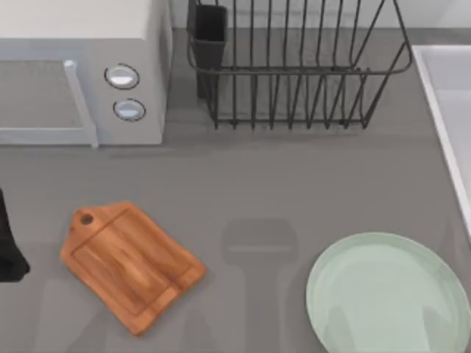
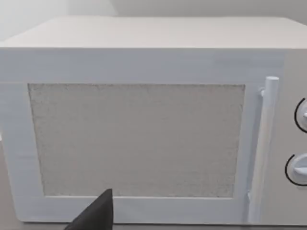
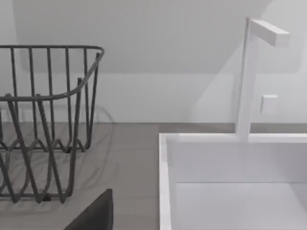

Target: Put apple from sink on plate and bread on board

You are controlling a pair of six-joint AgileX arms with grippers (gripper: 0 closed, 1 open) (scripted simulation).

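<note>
The left tool [image 2: 96,213] is showing as one dark fingertip facing the white microwave [image 2: 144,124]; I cannot tell whether it is released or clenched. The right tool [image 3: 96,213] is likewise pointing toward the sink [image 3: 165,191], beside the wire rack [image 3: 48,120], its state equally unclear. On the desk [image 1: 257,191], the board [image 1: 129,265] is lying empty at left and the plate [image 1: 386,294] is sitting empty at right.
</note>
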